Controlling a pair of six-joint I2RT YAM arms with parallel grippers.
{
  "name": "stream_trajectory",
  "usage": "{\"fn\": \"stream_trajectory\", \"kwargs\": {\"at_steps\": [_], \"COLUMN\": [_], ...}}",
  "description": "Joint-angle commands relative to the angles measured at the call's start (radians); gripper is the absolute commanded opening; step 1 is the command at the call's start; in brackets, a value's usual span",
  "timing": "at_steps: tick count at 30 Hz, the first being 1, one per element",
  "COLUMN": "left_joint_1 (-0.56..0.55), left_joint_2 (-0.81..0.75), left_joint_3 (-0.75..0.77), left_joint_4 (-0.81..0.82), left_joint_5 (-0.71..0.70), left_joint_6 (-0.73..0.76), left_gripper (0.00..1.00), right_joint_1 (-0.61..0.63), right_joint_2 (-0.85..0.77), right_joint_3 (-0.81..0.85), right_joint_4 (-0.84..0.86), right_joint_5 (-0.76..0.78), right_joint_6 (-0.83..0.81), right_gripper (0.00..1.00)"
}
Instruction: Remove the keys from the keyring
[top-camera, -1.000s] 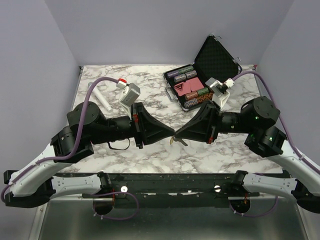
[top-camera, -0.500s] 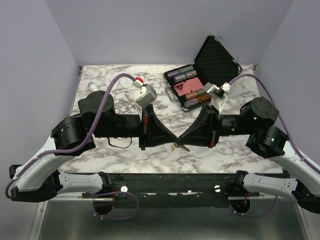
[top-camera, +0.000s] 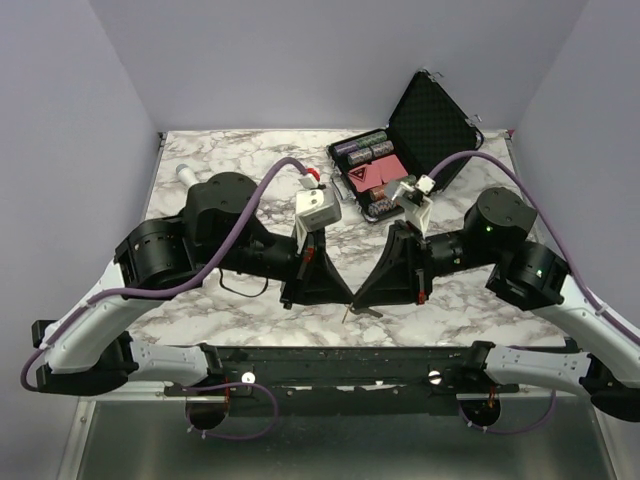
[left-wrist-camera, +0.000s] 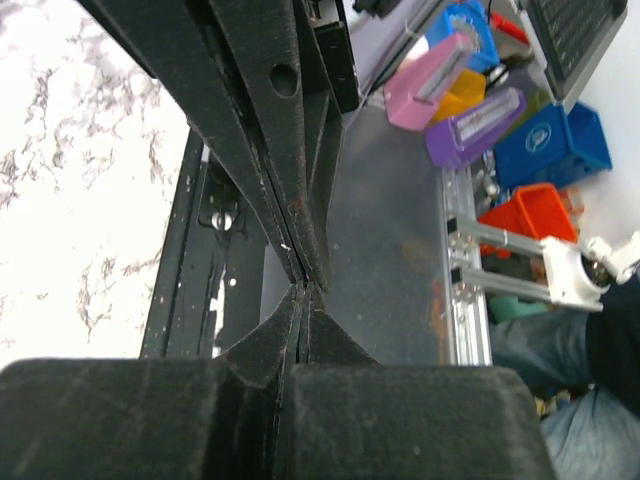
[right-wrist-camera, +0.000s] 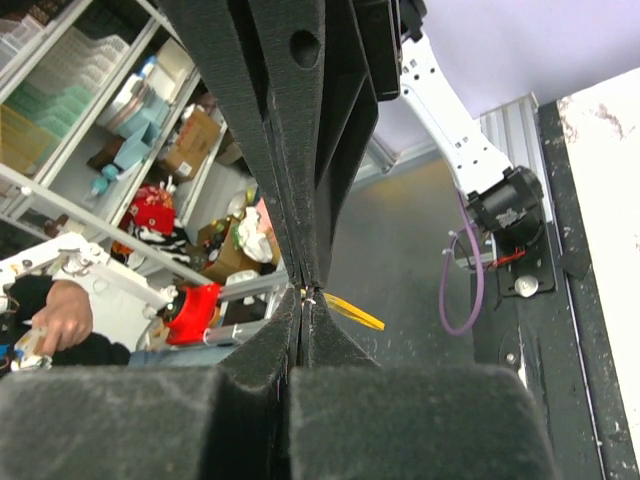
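In the top view my left gripper (top-camera: 347, 298) and right gripper (top-camera: 359, 298) meet tip to tip above the table's near edge, both shut. Two tiny keys (top-camera: 350, 313), one yellow and one grey, hang just below the meeting point. In the right wrist view the yellow key (right-wrist-camera: 352, 310) sticks out rightward from the tips, and a sliver of the silver keyring (right-wrist-camera: 311, 294) shows in my right gripper (right-wrist-camera: 303, 296). In the left wrist view my left gripper (left-wrist-camera: 303, 288) is pressed shut against the right one's fingers (left-wrist-camera: 300, 190); keys and ring are hidden there.
An open black case (top-camera: 437, 112) with poker chips and a red card box stands at the back right. A white-and-grey cylinder (top-camera: 185, 172) lies at the back left, mostly behind the left arm. The black frame rail (top-camera: 320, 360) runs along the table's near edge.
Both grippers, still tip to tip, have moved toward the table's near edge, carrying the keys with them. Both wrists have swung forward and the left arm has shifted right.
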Motion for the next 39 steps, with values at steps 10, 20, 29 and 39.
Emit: {"fn": "stream_trajectory", "kwargs": {"at_steps": [10,20,29,39], "left_joint_1": [-0.007,0.032,0.065,0.334], "left_joint_2": [0.103,-0.126,-0.356,-0.352], "left_joint_3": [0.106,-0.021,-0.342,-0.250], "left_joint_4": [-0.178,0.108,0.391,0.198], "left_joint_5": [0.030,-0.340,-0.587,-0.301], "left_joint_6": [0.171,0.065,-0.142,-0.102], "left_gripper": [0.35,0.89,0.96,0.99], "right_joint_1": [-0.002,0.000,-0.002,-0.055], "right_joint_2": [0.061,-0.076,-0.119,0.139], "right_joint_3": [0.036,-0.151,-0.287,-0.094], "right_joint_4": [-0.120,0.013,0.265,0.371], "right_joint_5": [0.011,0.355,0.668,0.338], "right_joint_6": [-0.097,-0.035,-0.048,-0.050], "right_gripper": [0.01,0.01,0.01,0.03]}}
